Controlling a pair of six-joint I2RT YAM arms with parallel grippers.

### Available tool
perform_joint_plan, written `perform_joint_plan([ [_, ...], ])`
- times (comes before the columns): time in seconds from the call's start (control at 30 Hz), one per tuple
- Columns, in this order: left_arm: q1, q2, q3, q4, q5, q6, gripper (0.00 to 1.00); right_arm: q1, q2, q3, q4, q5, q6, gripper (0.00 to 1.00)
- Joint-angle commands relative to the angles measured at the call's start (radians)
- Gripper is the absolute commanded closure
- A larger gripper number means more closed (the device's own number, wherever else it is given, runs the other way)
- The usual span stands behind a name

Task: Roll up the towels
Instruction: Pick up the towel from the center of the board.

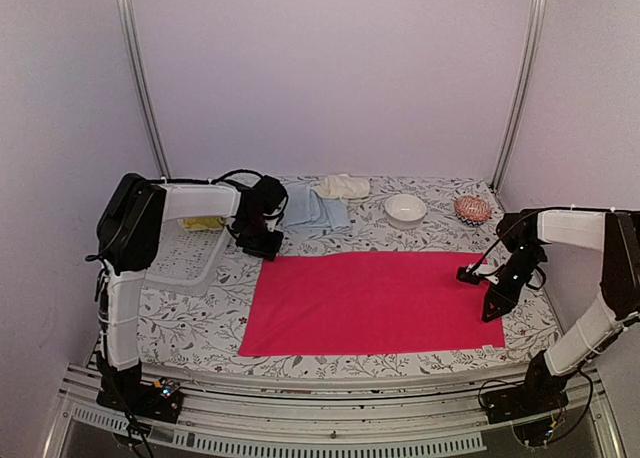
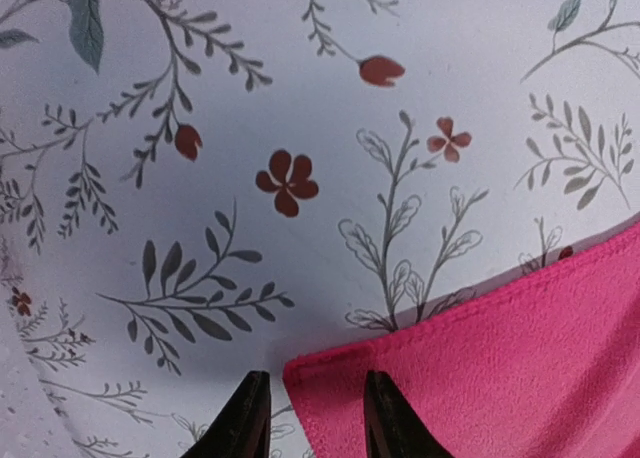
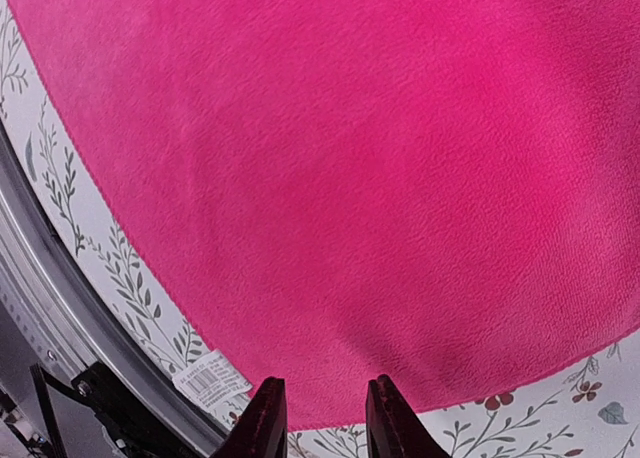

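- While it lies flat on the tabletop (image 1: 200, 318), the pink towel (image 1: 365, 303) runs left-right.
- Left gripper (image 2: 312, 423), slightly open, straddles its far-left corner.
- Right gripper (image 3: 322, 423), slightly open, straddles its right edge.

Your widest open lane is the middle of the table: the flat hot pink cloth towel (image 1: 370, 300) has nothing standing on it. The far edge is crowded by a folded light blue towel (image 1: 315, 210), a crumpled cream towel (image 1: 343, 186), a round white bowl (image 1: 405, 210) and a red-and-white patterned round object (image 1: 472, 210). On the left, the raised walls of a clear plastic tray (image 1: 185, 268) block a low sweep, and a yellow-green towel (image 1: 203, 222) shows at its far end. Your left gripper (image 1: 262, 244) sits just beside the blue towel. Your right gripper (image 1: 490, 303) has only a narrow strip of floral-print table covering (image 1: 190, 328) outside it.
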Motion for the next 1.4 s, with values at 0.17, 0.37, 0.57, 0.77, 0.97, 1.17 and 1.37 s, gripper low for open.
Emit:
perform_joint_plan([
  [0.17, 0.076, 0.112, 0.082, -0.050, -0.206, 0.073, 0.68, -0.008, 0.172, 0.072, 0.113, -0.101, 0.107, 0.72],
  [0.37, 0.081, 0.099, 0.070, -0.032, -0.187, 0.063, 0.69, -0.029, 0.174, 0.173, 0.112, -0.139, 0.139, 0.70],
  [0.57, 0.072, 0.009, 0.070, 0.040, -0.082, 0.096, 0.67, -0.045, 0.189, 0.303, 0.191, -0.201, 0.255, 0.69],
  [0.77, 0.072, -0.089, 0.032, 0.099, 0.118, 0.141, 0.66, -0.104, 0.248, 0.426, 0.246, -0.148, 0.407, 0.69],
  [0.97, 0.070, -0.134, -0.081, 0.206, 0.179, 0.211, 0.66, -0.195, 0.318, 0.454, 0.294, -0.100, 0.442, 0.70],
  [1.17, 0.068, -0.103, -0.048, 0.174, 0.200, 0.180, 0.62, -0.216, 0.417, 0.469, 0.339, -0.089, 0.399, 0.70],
  [1.37, 0.069, -0.102, -0.036, 0.172, 0.190, 0.182, 0.62, -0.217, 0.496, 0.498, 0.376, -0.098, 0.413, 0.69],
])
